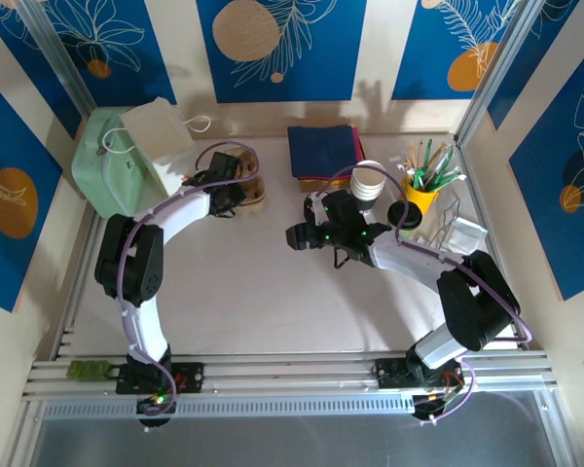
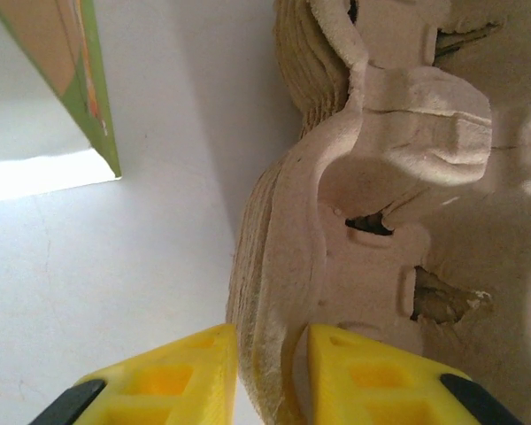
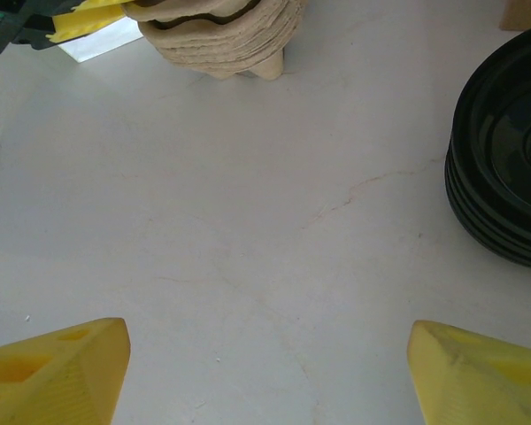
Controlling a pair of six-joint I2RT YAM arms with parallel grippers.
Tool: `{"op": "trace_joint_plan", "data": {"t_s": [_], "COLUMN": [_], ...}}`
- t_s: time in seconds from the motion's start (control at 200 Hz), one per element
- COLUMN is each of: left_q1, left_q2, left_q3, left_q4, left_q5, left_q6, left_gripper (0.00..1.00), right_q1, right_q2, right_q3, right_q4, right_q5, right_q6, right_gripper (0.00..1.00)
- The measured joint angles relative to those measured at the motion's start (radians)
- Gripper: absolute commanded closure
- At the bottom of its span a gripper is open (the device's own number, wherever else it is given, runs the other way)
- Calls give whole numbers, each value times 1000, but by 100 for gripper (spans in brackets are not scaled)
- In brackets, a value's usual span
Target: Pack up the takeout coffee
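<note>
The takeout coffee is out of view. A stack of brown pulp cup carriers [image 1: 253, 195] [image 2: 380, 204] [image 3: 221, 31] stands at the back left of the table. My left gripper [image 1: 236, 185] [image 2: 273, 345] is at the stack's near rim, its yellow fingers [image 2: 186, 372] shut on the edge of the stack, one on each side of it. My right gripper [image 1: 300, 236] [image 3: 267, 354] hovers open over bare tabletop near the middle, with nothing between its fingers [image 3: 62, 367].
A white paper bag [image 1: 161, 131] leans on a pale green box [image 1: 102, 165] at the back left. Navy napkins [image 1: 323, 151], stacked white cups [image 1: 368, 183] and a yellow cup of straws [image 1: 420, 199] stand at the back right. Stacked black lids [image 3: 504, 168] lie right of the right gripper.
</note>
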Motion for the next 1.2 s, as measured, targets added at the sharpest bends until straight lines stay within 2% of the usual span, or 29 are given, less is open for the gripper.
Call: {"op": "trace_joint_plan", "data": {"t_s": [0.19, 0.96, 1.065, 1.201], "left_q1": [0, 1, 2, 2], "left_q2": [-24, -27, -27, -26], "left_q3": [-8, -20, -21, -23], "left_q4": [3, 64, 72, 77], "left_q5": [4, 61, 68, 76], "left_q6": [0, -34, -41, -55], "left_gripper": [70, 70, 72, 81], "right_q1": [11, 23, 24, 24], "right_q2": [2, 20, 20, 20], "right_q3": [9, 26, 29, 31], "right_q4": [0, -23, -26, -28], "right_q5": [6, 23, 23, 27], "right_q6": [-1, -23, -23, -23], "right_gripper": [18, 18, 18, 18]}}
